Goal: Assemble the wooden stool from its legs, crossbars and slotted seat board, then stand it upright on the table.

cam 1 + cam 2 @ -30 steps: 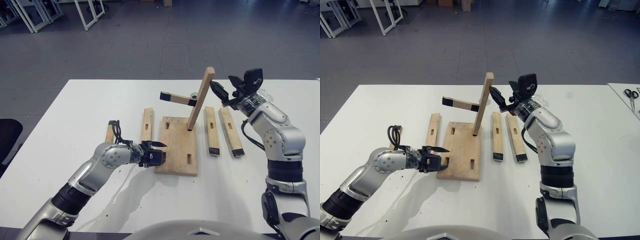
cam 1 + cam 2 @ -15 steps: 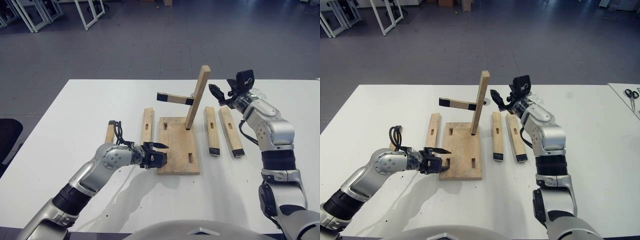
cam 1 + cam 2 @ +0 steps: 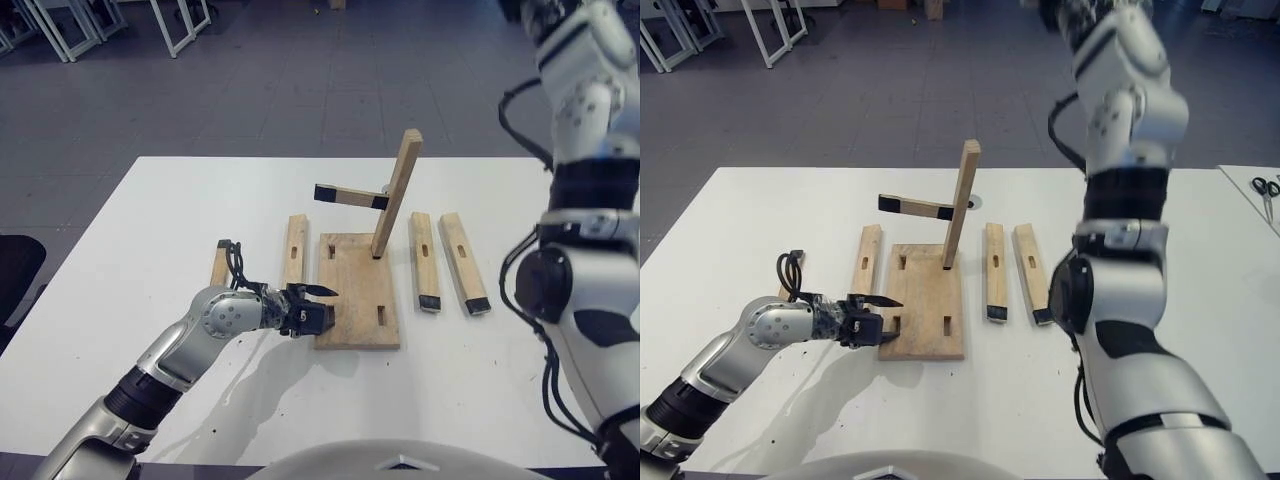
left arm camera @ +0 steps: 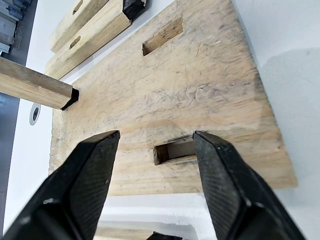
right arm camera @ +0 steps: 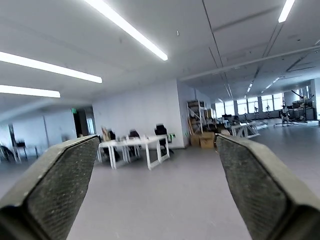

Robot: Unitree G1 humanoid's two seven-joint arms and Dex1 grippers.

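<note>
The slotted seat board (image 3: 356, 295) lies flat on the white table (image 3: 150, 230). One leg (image 3: 397, 195) stands slightly tilted in its far right slot, with a black-tipped crossbar (image 3: 350, 196) sticking out to the left. My left gripper (image 3: 321, 305) rests open at the board's near left edge. In the left wrist view its fingers (image 4: 82, 185) straddle the near slot (image 4: 175, 150). My right arm (image 3: 588, 95) is raised high above the table's right side. My right gripper (image 5: 157, 140) is open, holds nothing and points into the room.
Two loose slotted pieces (image 3: 423, 260) (image 3: 463, 262) lie right of the board. Another (image 3: 294, 248) lies left of it, and a shorter piece (image 3: 219, 266) lies beyond my left forearm. The table's near right and far left areas are bare.
My right arm has swung up from beside the upright leg's top to high above the table. The board and leg shifted slightly and the leg stands straighter. The left gripper has stayed put.
</note>
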